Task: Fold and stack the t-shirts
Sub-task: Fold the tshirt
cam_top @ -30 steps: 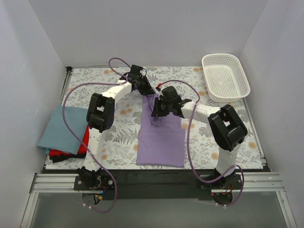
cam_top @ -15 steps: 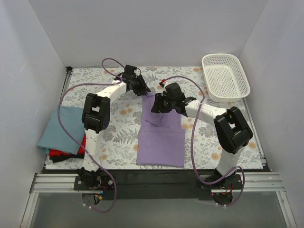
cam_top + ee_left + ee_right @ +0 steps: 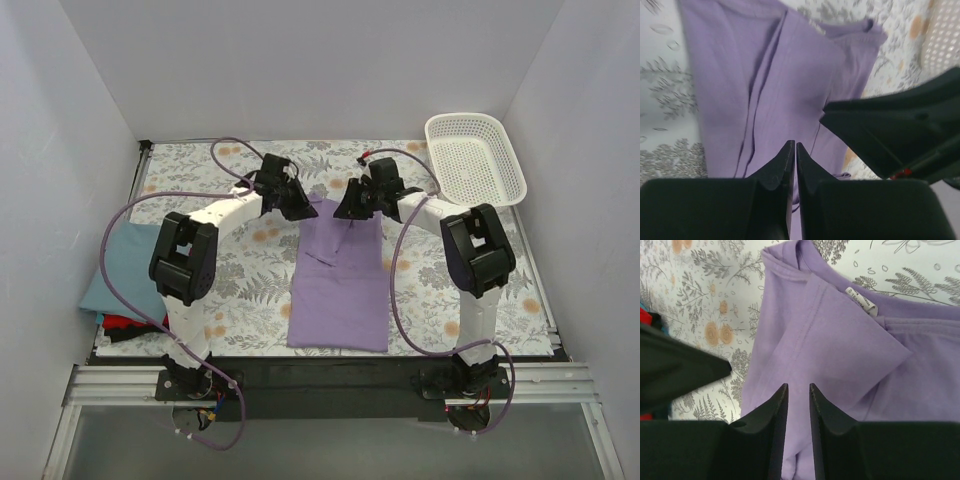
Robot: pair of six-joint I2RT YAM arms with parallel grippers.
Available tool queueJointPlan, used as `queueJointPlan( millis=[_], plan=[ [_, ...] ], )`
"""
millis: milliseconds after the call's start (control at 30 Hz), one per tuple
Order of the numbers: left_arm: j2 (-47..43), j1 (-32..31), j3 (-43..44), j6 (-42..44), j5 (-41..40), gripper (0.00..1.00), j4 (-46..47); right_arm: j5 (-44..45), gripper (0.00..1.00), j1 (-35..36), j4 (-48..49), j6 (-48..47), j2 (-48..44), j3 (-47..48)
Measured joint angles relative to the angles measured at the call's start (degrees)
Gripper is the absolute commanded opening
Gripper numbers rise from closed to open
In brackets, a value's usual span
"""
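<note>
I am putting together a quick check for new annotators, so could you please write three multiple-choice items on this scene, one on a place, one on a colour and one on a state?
1. Where does the white mesh basket stand?
A) at the far right corner of the floral table cover
B) at the near left corner
C) on top of the folded shirts

2. What colour is the topmost folded shirt at the left edge?
A) red
B) dusty blue-grey
C) black

3. How is the lilac t-shirt placed?
A) crumpled in the basket
B) hanging in the air
C) lying flat on the cover

Answers:
1 A, the top view shows it at the far right.
2 B, blue-grey cloth lies uppermost there.
3 C, it lies as a long strip in the middle.
</note>
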Motion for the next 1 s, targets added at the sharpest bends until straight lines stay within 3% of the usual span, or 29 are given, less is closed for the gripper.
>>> queueJointPlan(
  millis=[367, 1000],
  plan=[
    [4.4, -9.8, -4.7, 0.1, 0.7, 0.02, 2.9, -5.2, 0.26, -3.1, 3.2, 3.1, 7.0, -0.6],
    [6.4, -10.3, -3.5, 1.4, -0.1, 0.06, 0.7, -9.3, 0.28, -7.4, 3.8, 4.2, 10.7, 3.8]
  ],
)
